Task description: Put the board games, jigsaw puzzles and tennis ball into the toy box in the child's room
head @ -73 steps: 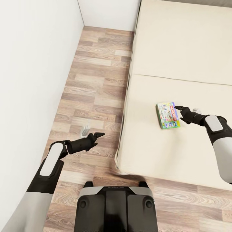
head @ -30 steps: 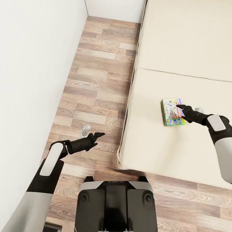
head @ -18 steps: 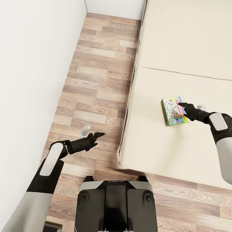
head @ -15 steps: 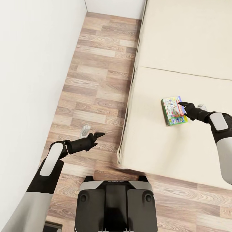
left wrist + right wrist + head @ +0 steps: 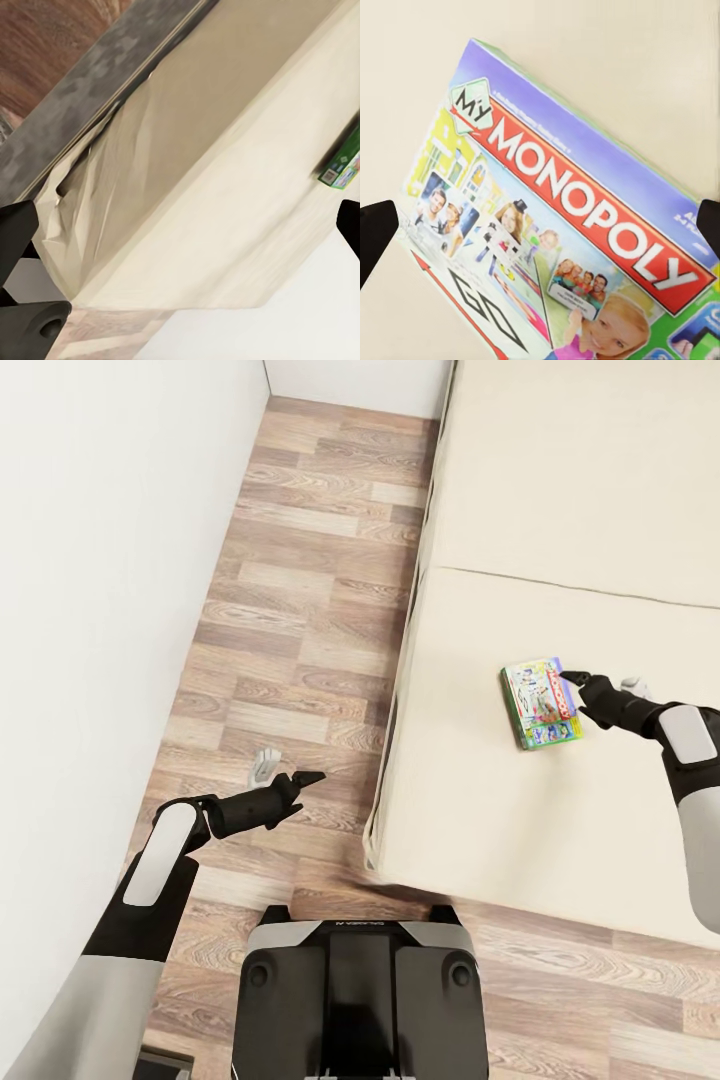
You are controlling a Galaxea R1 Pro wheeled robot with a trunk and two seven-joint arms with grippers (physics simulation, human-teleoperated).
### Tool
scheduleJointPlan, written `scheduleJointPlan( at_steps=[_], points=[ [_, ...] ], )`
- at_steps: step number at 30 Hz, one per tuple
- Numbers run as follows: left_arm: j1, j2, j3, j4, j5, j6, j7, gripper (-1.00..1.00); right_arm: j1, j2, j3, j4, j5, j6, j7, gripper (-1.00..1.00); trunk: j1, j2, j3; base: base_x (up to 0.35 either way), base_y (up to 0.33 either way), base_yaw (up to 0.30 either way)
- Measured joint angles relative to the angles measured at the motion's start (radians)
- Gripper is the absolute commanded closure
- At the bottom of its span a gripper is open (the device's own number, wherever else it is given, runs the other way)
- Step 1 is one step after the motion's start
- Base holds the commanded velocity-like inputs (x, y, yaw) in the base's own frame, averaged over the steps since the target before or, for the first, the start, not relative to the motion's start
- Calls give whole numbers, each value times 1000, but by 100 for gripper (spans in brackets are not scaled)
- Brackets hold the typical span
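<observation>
Cream mattress of the low bed (image 5: 560, 480) carries one board game, the white-and-green "MY MONOPOLY" box (image 5: 541, 703).

The red banner reads "MONOPOLY" in white, with a green "MY" tag above it; "GO" and an arrow appear on the lid. The right gripper (image 5: 575, 682) hovers over the box's edge, jaws spread wide, holding nothing. The left gripper (image 5: 306, 780) hangs over the wood plank floor (image 5: 300, 610), jaws parted, empty.
</observation>
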Motion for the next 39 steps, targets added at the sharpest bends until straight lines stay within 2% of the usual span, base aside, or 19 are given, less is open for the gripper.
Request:
scheduleJointPlan(
  at_steps=[23,39],
  points=[
    [0,0,0,0,0,0,0,-100,2,-8,-2,-45,-3,3,-1,-100,0,0,0,0,0,0],
    [0,0,0,1,0,0,0,-100,2,-25,-3,-48,-6,3,-1,-100,0,0,0,0,0,0]
  ],
)
